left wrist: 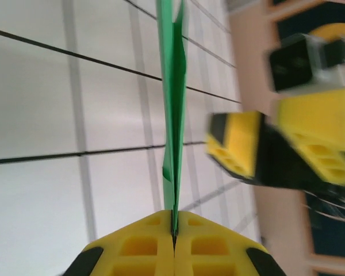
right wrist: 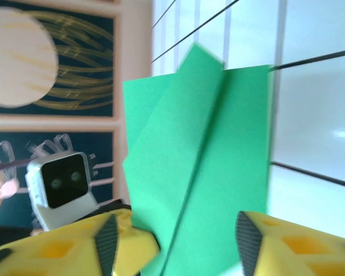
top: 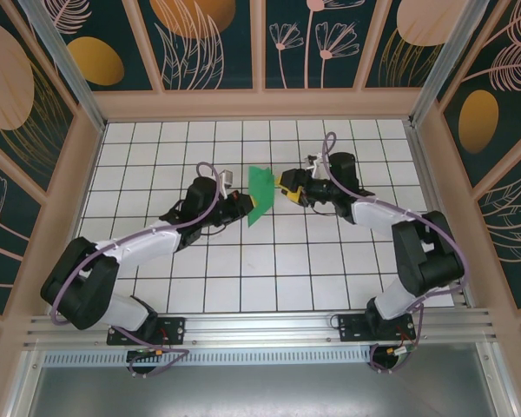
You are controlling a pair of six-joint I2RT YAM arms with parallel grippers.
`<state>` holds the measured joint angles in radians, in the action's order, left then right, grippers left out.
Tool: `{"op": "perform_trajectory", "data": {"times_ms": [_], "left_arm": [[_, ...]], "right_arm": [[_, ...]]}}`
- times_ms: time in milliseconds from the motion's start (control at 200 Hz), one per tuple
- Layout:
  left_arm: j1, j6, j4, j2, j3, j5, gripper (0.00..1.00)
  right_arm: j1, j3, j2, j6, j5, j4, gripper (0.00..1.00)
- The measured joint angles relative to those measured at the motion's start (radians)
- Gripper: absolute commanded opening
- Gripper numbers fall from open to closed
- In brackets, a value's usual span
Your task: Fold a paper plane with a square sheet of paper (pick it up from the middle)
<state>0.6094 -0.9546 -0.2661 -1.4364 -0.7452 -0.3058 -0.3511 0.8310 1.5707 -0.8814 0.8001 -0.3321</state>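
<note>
the patterned walls (top: 61,61) of the enclosure, dark with leaf and disc shapes, closed in the left, far and right sides. inside them lay the white table (top: 243,269) with its black grid, flat and hard, which looked likely to let thin paper slide.

the folded green paper (top: 260,195) was held up off the table near its middle, a little toward the far side, between the two arms. in the left wrist view the paper (left wrist: 172,86) stood on edge as a thin creased blade; in the right wrist view the paper (right wrist: 207,144) showed a broad face with a long diagonal crease and overlapping flaps. it seemed very light, limp away from the folds and stiffer along them, and easy to crumple or tear. a pinch on the layered crease, near the middle, seemed safer than one on a loose corner.

the left gripper (left wrist: 173,221) was clenched on the paper's lower edge, its yellow fingers (left wrist: 213,247) pressed together with the sheet between them. the right gripper (right wrist: 178,247) had its fingers (right wrist: 106,244) spread apart, grasping nothing; seen from the left wrist, the right gripper (left wrist: 270,149) sat just to the right of the sheet, apart from it.
</note>
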Motion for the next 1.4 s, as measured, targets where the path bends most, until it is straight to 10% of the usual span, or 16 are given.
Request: {"op": "perform_trajectory", "data": {"times_ms": [615, 996, 1396], "left_arm": [[0.127, 0.077, 0.867, -0.309, -0.496, 0.784, 0.09], [0.181, 0.069, 0.777, -0.514, -0.615, 0.602, 0.63], [-0.008, 0.068, 0.554, -0.182, -0.331, 0.456, 0.95]], "right_arm": [[-0.036, -0.145, -0.151, 0.17, -0.46, 0.247, 0.79], [-0.043, -0.185, -0.192, 0.169, -0.543, 0.265, 0.76], [-0.31, 0.056, 0.057, 0.169, -0.567, 0.306, 0.44]]}}
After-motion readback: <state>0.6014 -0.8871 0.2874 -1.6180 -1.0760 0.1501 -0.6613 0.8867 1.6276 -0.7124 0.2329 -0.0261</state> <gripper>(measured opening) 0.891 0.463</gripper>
